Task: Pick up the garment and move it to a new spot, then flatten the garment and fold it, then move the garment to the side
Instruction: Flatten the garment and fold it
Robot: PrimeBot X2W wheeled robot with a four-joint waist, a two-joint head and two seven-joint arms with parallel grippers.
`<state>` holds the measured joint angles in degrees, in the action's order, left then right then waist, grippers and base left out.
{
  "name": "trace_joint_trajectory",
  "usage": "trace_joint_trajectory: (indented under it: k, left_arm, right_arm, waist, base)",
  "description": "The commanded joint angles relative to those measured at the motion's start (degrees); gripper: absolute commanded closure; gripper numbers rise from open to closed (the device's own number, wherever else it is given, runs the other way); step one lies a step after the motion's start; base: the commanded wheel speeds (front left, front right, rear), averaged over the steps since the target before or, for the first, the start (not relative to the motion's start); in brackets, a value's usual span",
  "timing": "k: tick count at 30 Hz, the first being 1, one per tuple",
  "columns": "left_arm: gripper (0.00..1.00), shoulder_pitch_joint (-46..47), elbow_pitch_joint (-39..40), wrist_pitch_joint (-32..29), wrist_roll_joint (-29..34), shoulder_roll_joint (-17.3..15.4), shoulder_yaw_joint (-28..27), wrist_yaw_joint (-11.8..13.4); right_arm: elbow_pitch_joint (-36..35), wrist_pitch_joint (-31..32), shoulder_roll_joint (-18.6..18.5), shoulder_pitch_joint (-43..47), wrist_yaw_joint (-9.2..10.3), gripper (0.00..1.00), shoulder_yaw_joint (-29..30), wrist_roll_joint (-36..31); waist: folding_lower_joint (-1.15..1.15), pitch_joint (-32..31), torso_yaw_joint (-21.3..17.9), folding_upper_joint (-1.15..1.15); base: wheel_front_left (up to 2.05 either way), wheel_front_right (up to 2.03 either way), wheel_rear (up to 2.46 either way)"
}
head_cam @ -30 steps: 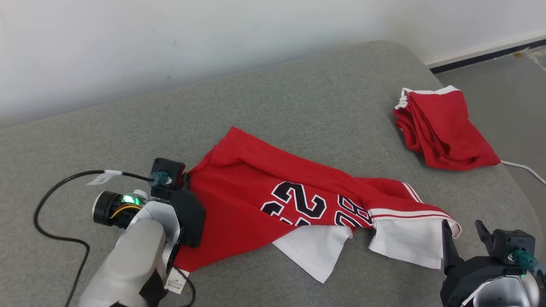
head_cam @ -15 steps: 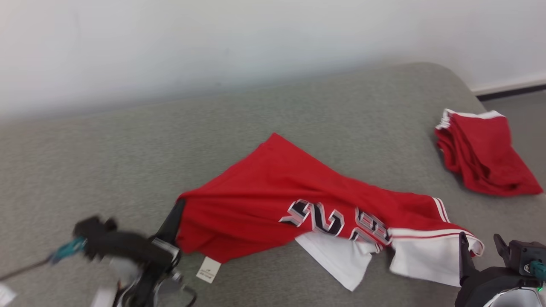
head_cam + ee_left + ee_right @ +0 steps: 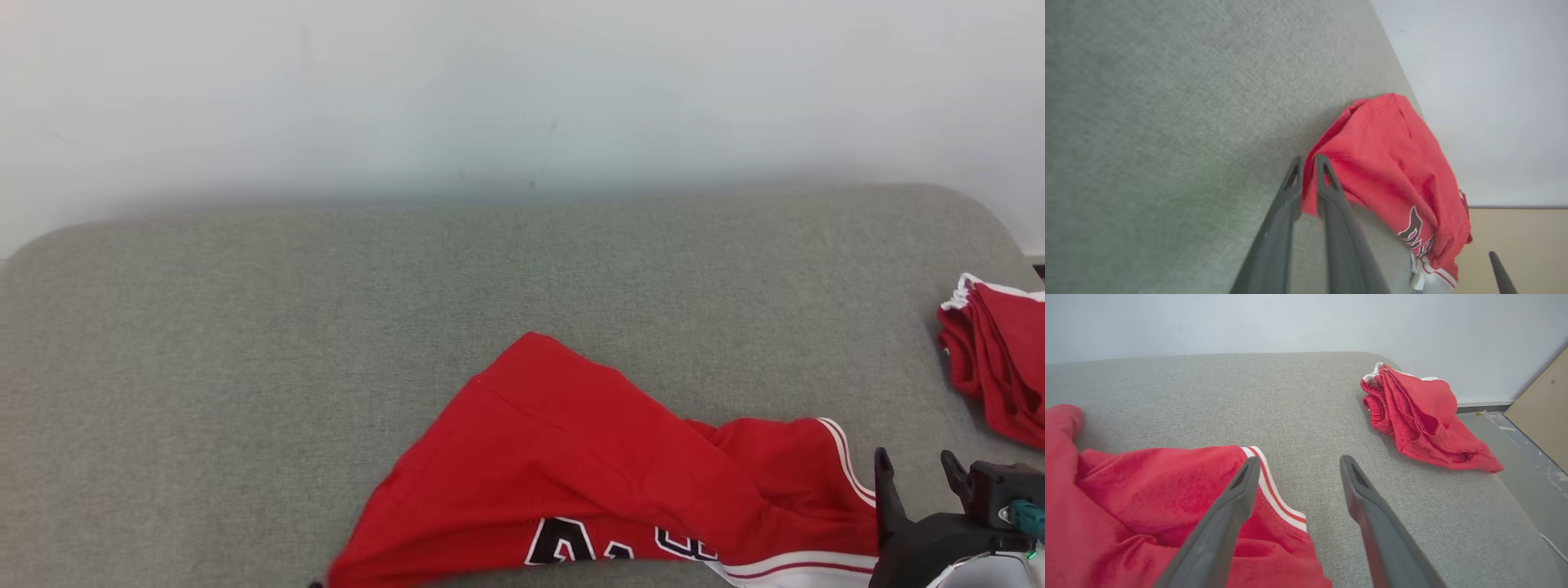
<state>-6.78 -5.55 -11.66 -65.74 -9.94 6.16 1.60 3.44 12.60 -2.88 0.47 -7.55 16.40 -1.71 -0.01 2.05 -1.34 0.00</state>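
1. One red garment (image 3: 588, 457), a jersey with black-and-white digits and a white-and-red striped hem, lies crumpled on the grey cushion (image 3: 245, 367). In the head view it is at the near edge, right of the middle, and the bottom of the picture cuts off its lower part.
2. Its far corner makes a point toward the white wall (image 3: 490, 98), and the cloth rises in soft folds toward the striped hem on the right.
3. The left gripper (image 3: 1308, 159) is at the garment's edge. Its two fingers are almost together, with only a thin gap, and red cloth shows in this gap. I cannot tell if the cloth is pinched or only lies behind the fingers.
4. The right gripper (image 3: 1298, 465) has its fingers wide apart and nothing is between them. It is low above the cushion, just beside the striped hem. In the right wrist view one finger crosses the hem.
5. A second red garment (image 3: 1421, 416), bunched and with white trim, lies well apart at the cushion's right end.
6. Beyond that end a beige board (image 3: 1543, 416) stands tilted by the wall.
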Motion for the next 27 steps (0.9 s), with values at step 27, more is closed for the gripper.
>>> trace_joint_trajectory:
  k: [27]
  left_arm:
    - [0.0, 36.65, -28.92, 3.58, 29.12, -3.07, 16.76, 3.32]
  right_arm:
    - [-0.94, -0.9, 0.07, -1.96, 0.15, 0.0, -3.64, 1.95]
  waist:
    - [0.01, 6.64, -17.58, 0.0]
  base:
    - [0.0, 0.0, 0.0]
